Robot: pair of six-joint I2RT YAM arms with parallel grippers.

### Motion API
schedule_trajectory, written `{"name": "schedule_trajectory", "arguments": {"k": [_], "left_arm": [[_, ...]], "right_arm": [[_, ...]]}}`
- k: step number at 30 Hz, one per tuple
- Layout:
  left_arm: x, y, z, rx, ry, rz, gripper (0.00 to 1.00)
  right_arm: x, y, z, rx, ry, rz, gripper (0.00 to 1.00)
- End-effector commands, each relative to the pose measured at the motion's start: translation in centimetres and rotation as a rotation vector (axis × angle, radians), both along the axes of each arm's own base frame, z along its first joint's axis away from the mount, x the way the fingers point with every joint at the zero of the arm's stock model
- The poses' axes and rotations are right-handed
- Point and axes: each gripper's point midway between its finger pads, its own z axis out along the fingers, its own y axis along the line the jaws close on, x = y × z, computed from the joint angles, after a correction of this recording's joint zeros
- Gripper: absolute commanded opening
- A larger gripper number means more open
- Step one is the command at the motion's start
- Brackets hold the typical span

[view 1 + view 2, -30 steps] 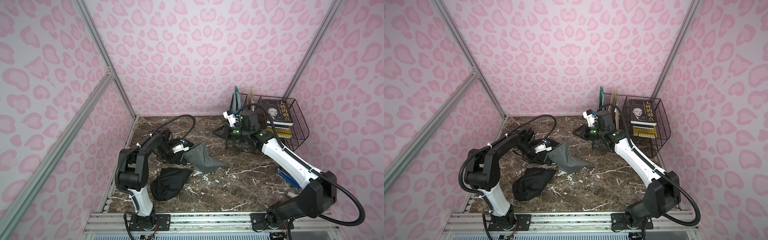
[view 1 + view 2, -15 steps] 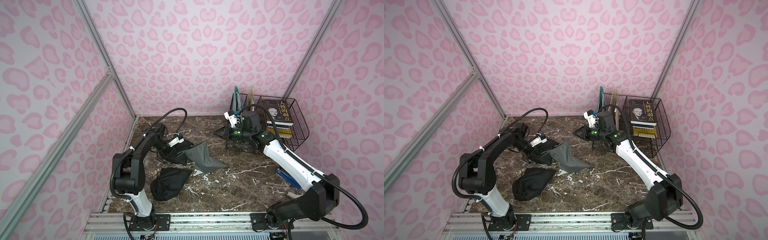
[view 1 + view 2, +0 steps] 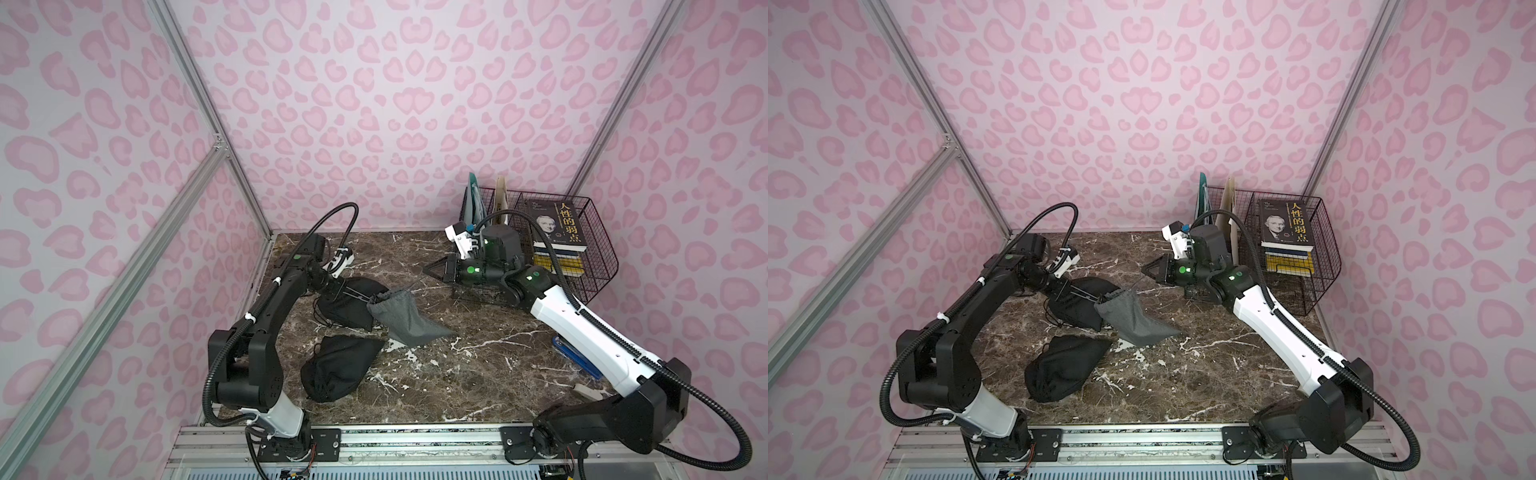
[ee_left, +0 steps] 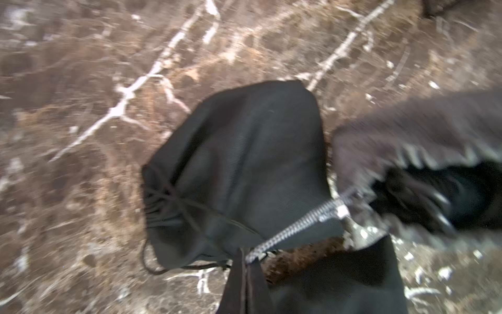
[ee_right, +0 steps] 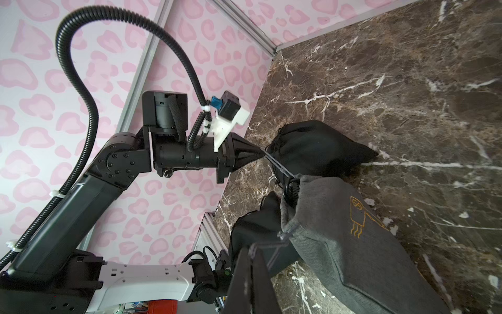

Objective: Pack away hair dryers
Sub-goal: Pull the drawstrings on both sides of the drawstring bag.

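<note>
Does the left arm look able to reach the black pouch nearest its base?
Probably yes, once freed: the left claw is shut on the grey pouch's drawstring, but the black pouch lies uncovered nearby.

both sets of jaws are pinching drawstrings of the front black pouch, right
No, the drawstrings belong to the grey pouch, not the front black pouch. The right wrist view shows the left gripper and right gripper, jaws shut, each pinching one.

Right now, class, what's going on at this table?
The left hand and the right hand are each shut on a drawstring of the grey pouch, holding it taut from opposite sides; its mouth isn't fully closed yet. The near black pouch and the far black pouch lie drawn shut on the marble table. Their contents are hidden.
</note>
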Motion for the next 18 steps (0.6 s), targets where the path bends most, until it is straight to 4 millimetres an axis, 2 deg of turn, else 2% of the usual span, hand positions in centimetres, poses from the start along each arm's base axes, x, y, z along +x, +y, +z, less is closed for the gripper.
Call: {"name": "schedule_trajectory", "arguments": {"k": [1, 5, 10, 12, 18], "left_arm": [[2.5, 1.8, 2.2, 0.053, -0.111, 0.125, 0.02], [3.4, 2.6, 4.7, 0.081, -0.188, 0.174, 0.02], [3.8, 3.2, 8.9, 0.088, -0.307, 0.216, 0.02], [4.0, 3.2, 11.5, 0.076, -0.367, 0.234, 0.02], [3.5, 3.0, 17.2, 0.051, -0.493, 0.267, 0.02]], "right_arm": [[-0.1, -0.5, 0.9, -0.039, -0.059, -0.052, 0.00], [-1.0, -1.5, 2.0, -0.049, -0.107, -0.116, 0.00], [-2.0, -3.3, 2.7, -0.051, -0.136, -0.201, 0.00], [-2.2, -4.2, 2.8, -0.061, -0.140, -0.240, 0.00], [-1.9, -7.3, 2.3, -0.092, -0.155, -0.382, 0.00]]}}
